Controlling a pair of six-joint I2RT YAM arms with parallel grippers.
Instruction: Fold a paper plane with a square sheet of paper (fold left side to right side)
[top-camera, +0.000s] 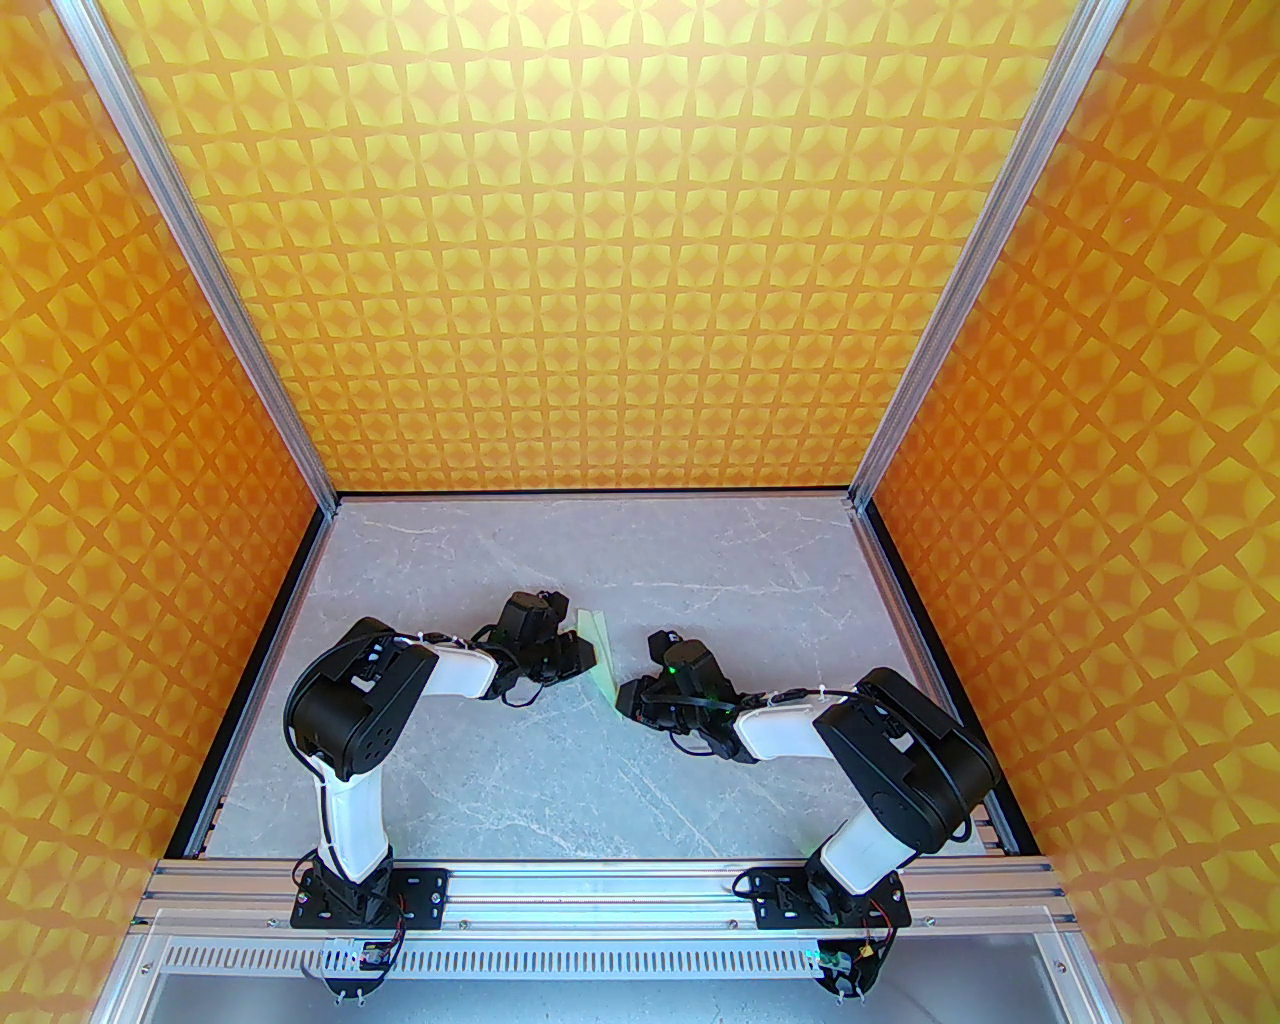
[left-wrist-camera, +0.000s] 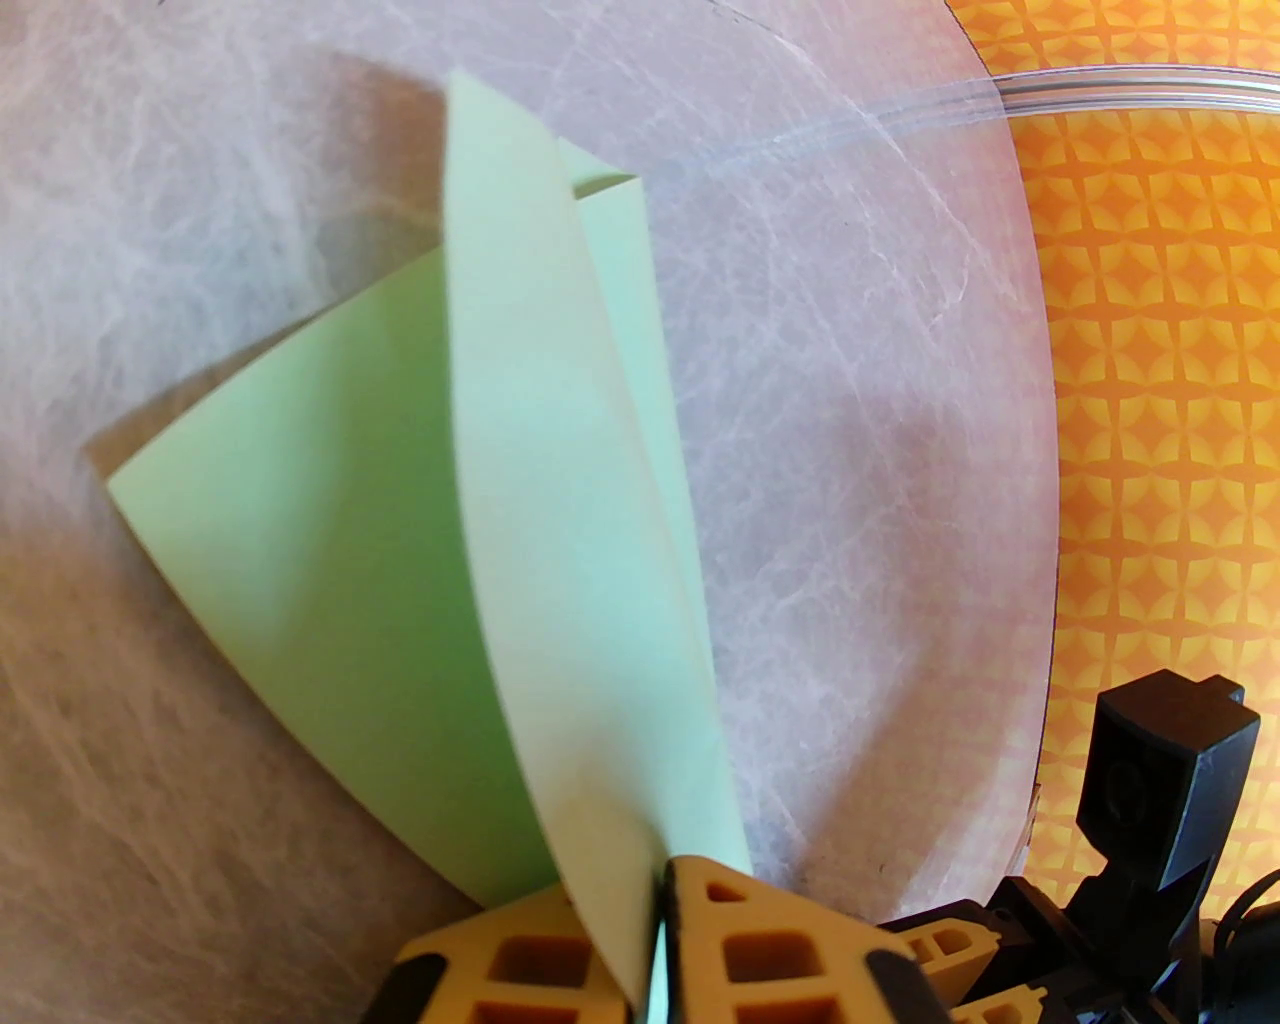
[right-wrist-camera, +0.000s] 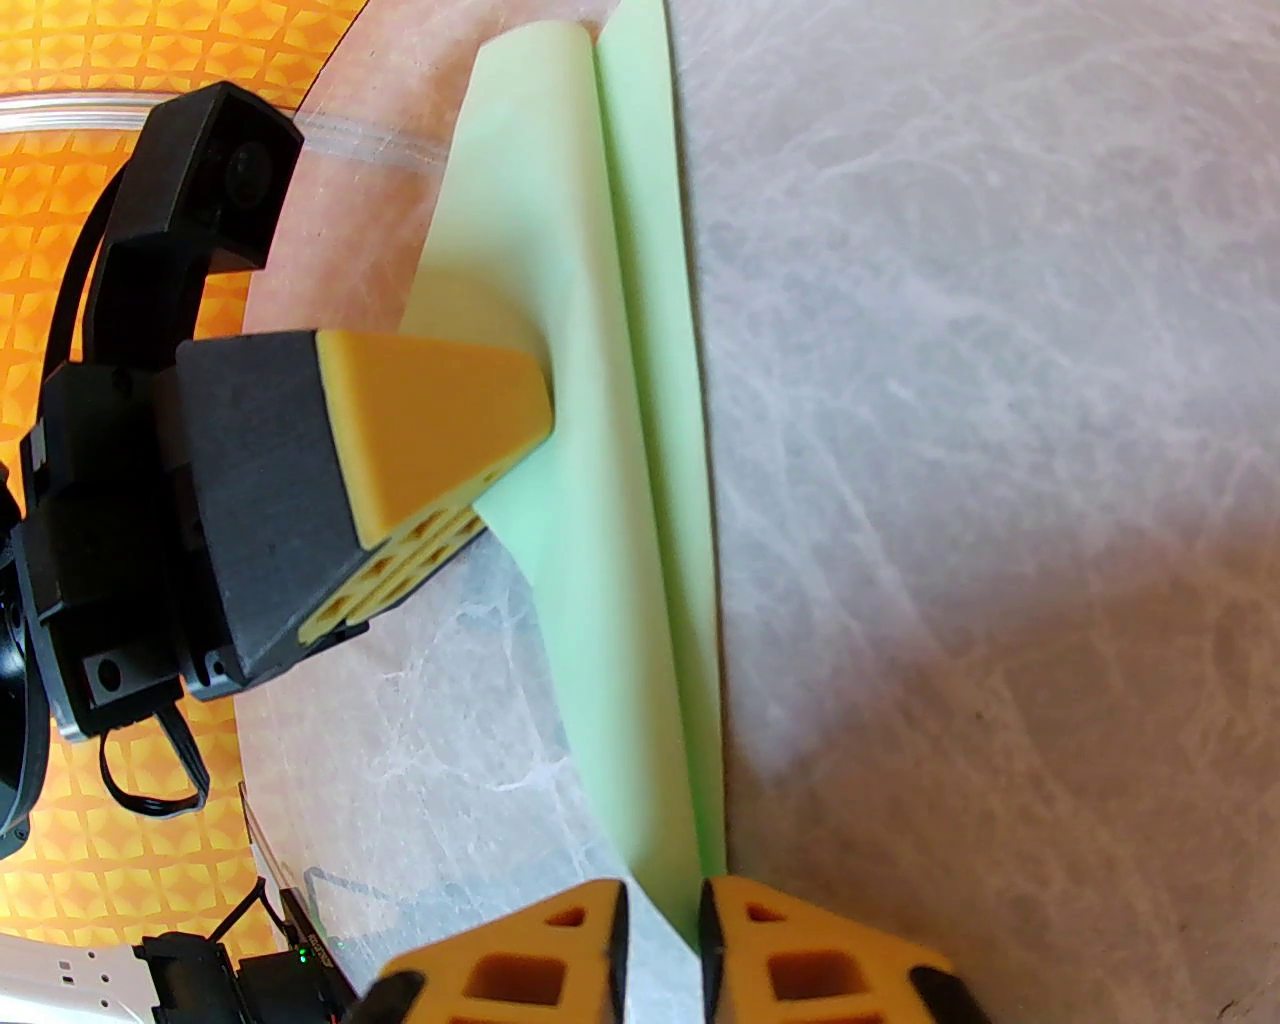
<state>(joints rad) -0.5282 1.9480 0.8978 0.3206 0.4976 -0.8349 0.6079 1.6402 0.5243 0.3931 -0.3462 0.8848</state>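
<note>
Orange patterned walls (top-camera: 640, 250) close in the far edge and both side edges of the grey marble table (top-camera: 500, 800). The two black-and-white arms bend in from the near edge and meet around the middle of the table. That puts each wrist's black housing close beside the other's fingers.

Between them is the paper plane (top-camera: 598, 648), a slim mint-green folded shape standing more or less on edge. Its long axis runs from the far edge toward the near edge, skewed a little to the right as it comes nearer. The narrow end points toward the near edge and the broader end toward the far wall. One flap splays out to the side, low over the marble. I cannot tell whether its lower edge rests on the table.

The left gripper (top-camera: 578, 650) comes in from the left, its yellow fingers (left-wrist-camera: 760, 940) pinched tight on the layers partway along the paper. The right gripper (top-camera: 628, 697) reaches in from the right at the near, narrow end. Its fingers (right-wrist-camera: 800, 960) are drawn in on that end, with the paper running straight into the slim gap between them.
</note>
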